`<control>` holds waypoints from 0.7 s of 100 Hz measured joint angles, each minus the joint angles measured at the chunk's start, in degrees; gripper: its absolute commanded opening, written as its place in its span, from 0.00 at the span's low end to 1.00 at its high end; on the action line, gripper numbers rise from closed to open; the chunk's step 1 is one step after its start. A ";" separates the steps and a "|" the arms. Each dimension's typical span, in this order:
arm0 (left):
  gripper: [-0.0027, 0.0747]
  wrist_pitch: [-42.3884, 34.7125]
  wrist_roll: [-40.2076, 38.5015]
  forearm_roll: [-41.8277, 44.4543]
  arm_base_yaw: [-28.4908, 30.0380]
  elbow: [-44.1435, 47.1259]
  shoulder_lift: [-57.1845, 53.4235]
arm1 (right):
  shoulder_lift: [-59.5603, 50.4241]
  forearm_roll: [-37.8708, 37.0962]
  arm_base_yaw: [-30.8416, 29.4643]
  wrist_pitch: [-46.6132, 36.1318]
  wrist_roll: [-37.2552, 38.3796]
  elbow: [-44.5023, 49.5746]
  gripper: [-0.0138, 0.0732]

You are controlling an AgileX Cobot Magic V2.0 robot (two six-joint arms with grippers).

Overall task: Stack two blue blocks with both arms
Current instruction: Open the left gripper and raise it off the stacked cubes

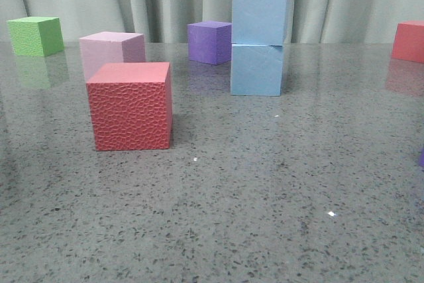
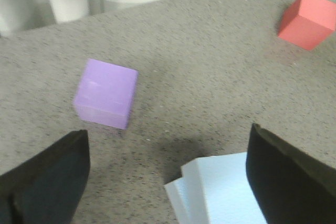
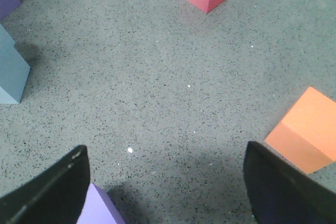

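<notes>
Nearest the front camera, a red textured cube (image 1: 130, 106) stands left of centre on the table (image 1: 265, 203), with a pink cube (image 1: 111, 51) behind it. Further right, toward the far edge, the blue blocks (image 1: 258, 41) stand stacked, the upper one slightly skewed on the lower; a purple cube (image 1: 209, 42) sits just left of them.

Left gripper (image 2: 168, 177): jaws wide apart, holding nothing, the stack top directly below and between them. Judged nearer arm: left.

Right gripper (image 3: 165, 182): open, empty, stack well apart.

Both arms are absent from the front view; the left wrist view is blurred.
</notes>
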 measured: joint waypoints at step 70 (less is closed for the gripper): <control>0.78 0.13 7.33 0.65 12.98 15.30 -17.32 | 0.00 0.00 0.00 0.25 0.00 0.00 0.85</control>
